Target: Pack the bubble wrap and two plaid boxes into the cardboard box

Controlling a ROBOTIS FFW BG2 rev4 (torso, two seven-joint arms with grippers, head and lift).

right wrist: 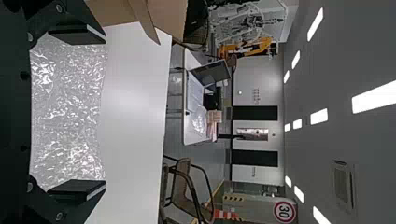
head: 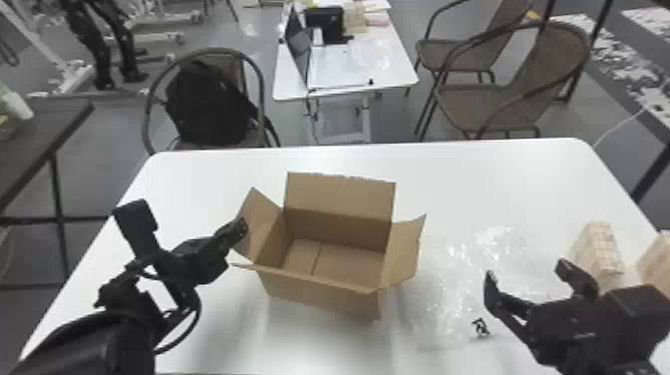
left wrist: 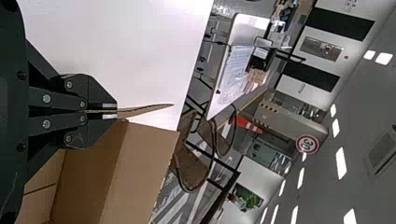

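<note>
Open brown cardboard box point(head: 324, 304): It sits in the middle of the white table point(head: 498, 174). Its flat brown bottom shows, with one line across it. As the head view shows it, one flap stands up at 12 o'clock, the right flap point(head: 406, 249) leans out at 3 o'clock, and the left flap point(head: 256, 219) leans out at 9 o'clock.
How many: One cardboard box, one sheet of bubble wrap, two plaid boxes.
Clear, shiny bubble wrap point(head: 441, 294): It lies on the table, just beside the cardboard box, between 3 and 4 o'clock from it.
Cream-coloured plaid boxes: Both are on the table at about 3 o'clock from the cardboard box, past the bubble wrap. The first plaid box point(head: 598, 244) is nearer to the wrap. The second plaid box point(head: 660, 259) is farther out, cut off by the view's edge.
Black left gripper point(head: 242, 229): Its two flat fingers are squeezed together on the left flap, with the flap's edge poking out past the tips.
Black right gripper point(head: 531, 274): Its two flat fingers are spread wide, with nothing between the tips. It is over the bubble wrap, not touching it.
</note>
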